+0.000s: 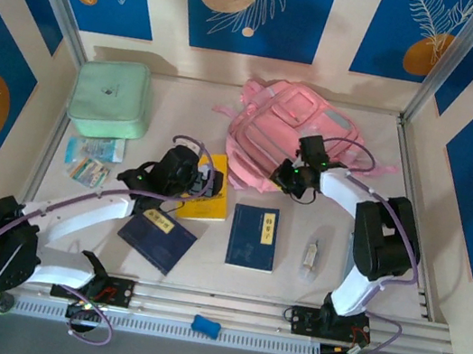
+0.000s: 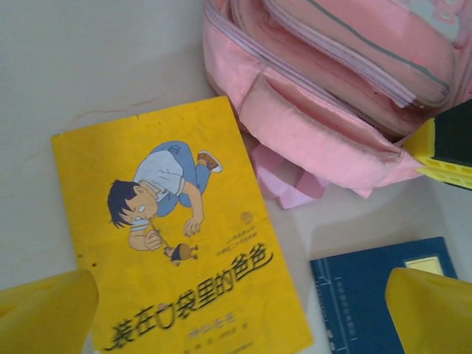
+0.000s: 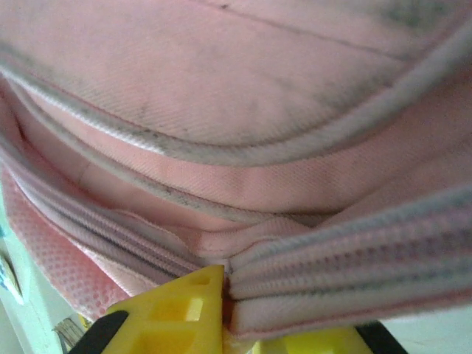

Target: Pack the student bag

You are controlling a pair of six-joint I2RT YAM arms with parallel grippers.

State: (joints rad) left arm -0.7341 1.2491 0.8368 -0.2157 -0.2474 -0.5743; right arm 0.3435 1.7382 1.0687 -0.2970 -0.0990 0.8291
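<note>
The pink student bag point(image 1: 272, 128) lies at the back middle of the table, its zip pockets facing up. My right gripper point(image 1: 287, 179) is at the bag's near lower edge and is shut on a fold of its pink zip-edged fabric point(image 3: 310, 280); the yellow fingers point(image 3: 177, 317) pinch that fold from both sides. In the left wrist view the bag point(image 2: 324, 88) fills the upper right, with the right gripper's finger point(image 2: 442, 144) against it. My left gripper point(image 1: 194, 183) hangs open above a yellow picture book point(image 2: 177, 236), nothing between its fingers point(image 2: 428, 310).
A mint green zip case point(image 1: 111, 98) stands at the back left, with small cards point(image 1: 93, 161) before it. Two dark blue books point(image 1: 254, 235) point(image 1: 157, 238) lie in front, a small white object point(image 1: 312, 253) to their right. A blue item point(image 1: 206, 326) rests on the front rail.
</note>
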